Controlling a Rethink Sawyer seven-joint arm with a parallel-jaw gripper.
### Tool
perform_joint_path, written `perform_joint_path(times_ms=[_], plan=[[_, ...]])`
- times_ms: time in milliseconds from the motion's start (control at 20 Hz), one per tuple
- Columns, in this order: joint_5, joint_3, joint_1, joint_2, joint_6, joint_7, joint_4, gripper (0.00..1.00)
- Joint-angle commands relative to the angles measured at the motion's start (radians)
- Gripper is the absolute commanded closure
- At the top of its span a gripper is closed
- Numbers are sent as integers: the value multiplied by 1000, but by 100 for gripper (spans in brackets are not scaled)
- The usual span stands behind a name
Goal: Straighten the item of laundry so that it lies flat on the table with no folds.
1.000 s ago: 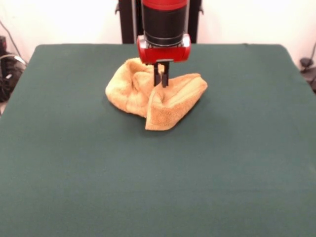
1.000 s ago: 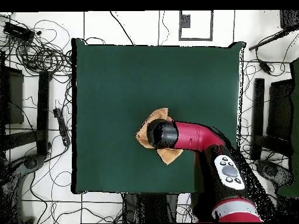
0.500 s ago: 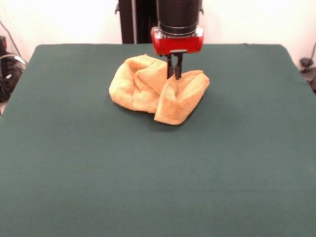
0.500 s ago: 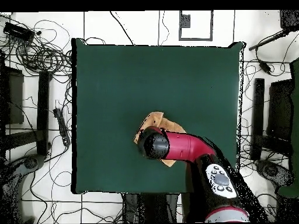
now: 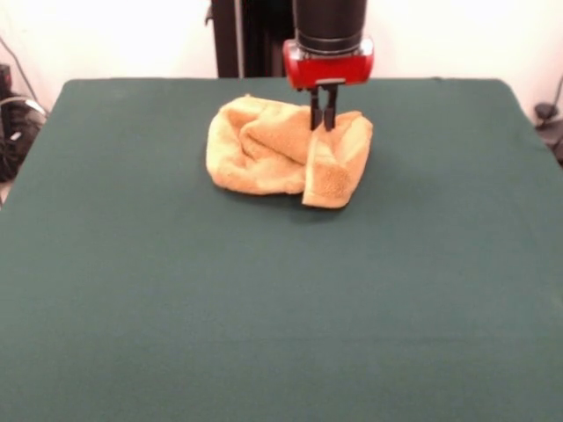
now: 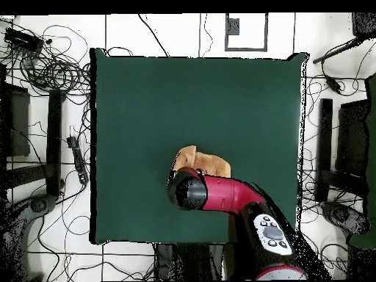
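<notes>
Towel [image 5: 281,154] bunched on table [image 5: 264,308] (toward its far side), claw [image 5: 322,123] at towel's right part

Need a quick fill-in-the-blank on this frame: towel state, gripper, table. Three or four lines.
1. The towel lies in a bunched heap, so it is not yet ____.
2. The gripper has its fingers closed on a raised fold of the ____.
3. The table is covered in dark ____ cloth.
4. In the front view, the arm's band just above the fingers is coloured ____.

Missing words: flat; towel; green; red
</notes>
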Motion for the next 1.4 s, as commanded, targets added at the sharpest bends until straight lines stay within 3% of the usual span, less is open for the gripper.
perform_joint_path(times_ms=[50, 800, 1400], plan=[[61, 16, 58, -2, -99, 290, 170, 100], [103, 49, 24, -61, -123, 267, 285, 100], [146, 44, 53, -85, -179, 305, 367, 100]])
